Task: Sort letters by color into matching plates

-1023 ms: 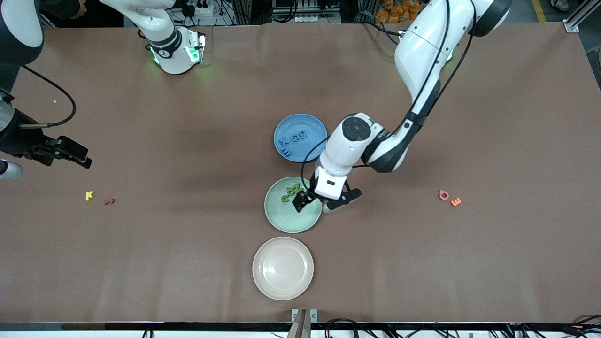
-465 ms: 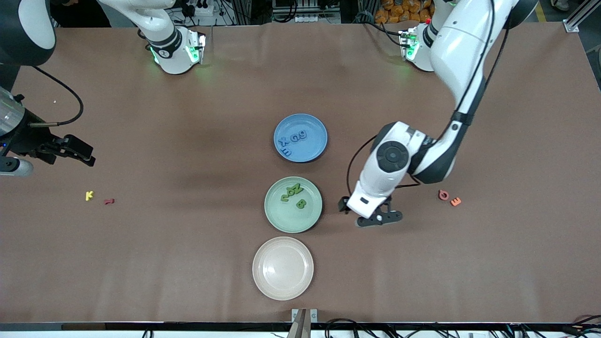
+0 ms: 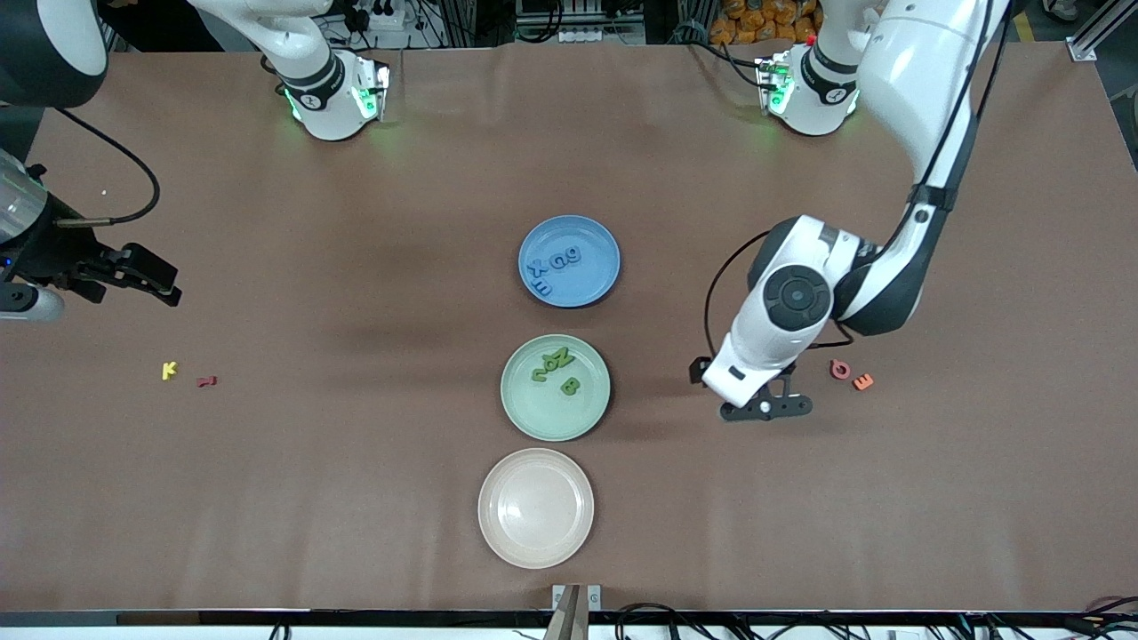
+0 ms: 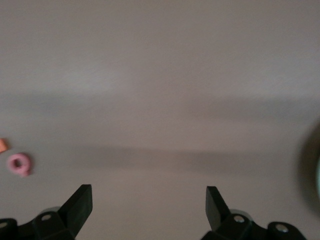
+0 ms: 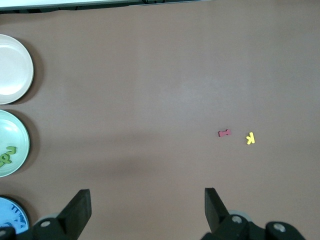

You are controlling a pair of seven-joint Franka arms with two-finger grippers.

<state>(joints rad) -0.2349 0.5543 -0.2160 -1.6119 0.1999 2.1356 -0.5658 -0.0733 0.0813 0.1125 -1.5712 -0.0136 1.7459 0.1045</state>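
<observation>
The blue plate (image 3: pixel 594 277) holds several blue letters (image 3: pixel 556 264). Nearer the front camera, the mint green plate (image 3: pixel 542 413) holds green letters (image 3: pixel 552 364) and a green B (image 3: pixel 570 386). My left gripper (image 3: pixel 736 391) (image 4: pixel 149 205) hangs open and empty over bare table between the green plate and a pink letter (image 3: pixel 840 369) (image 4: pixel 20 164) with an orange letter (image 3: pixel 862 382) beside it. My right gripper (image 3: pixel 164 280) (image 5: pixel 147 207) waits open and empty at the right arm's end, over the table near a yellow letter (image 3: pixel 169 371) (image 5: pixel 250 138) and a red letter (image 3: pixel 206 381) (image 5: pixel 224 133).
A cream-beige plate (image 3: pixel 498 533) lies empty, nearest the front camera, in line with the other two plates. In the right wrist view the cream plate (image 5: pixel 12 70), green plate (image 5: pixel 15 135) and blue plate (image 5: pixel 10 212) show at one edge.
My left gripper has swung away from over the green plate toward the pink and orange letters, leaving the green B in that plate. The right gripper has barely shifted.
</observation>
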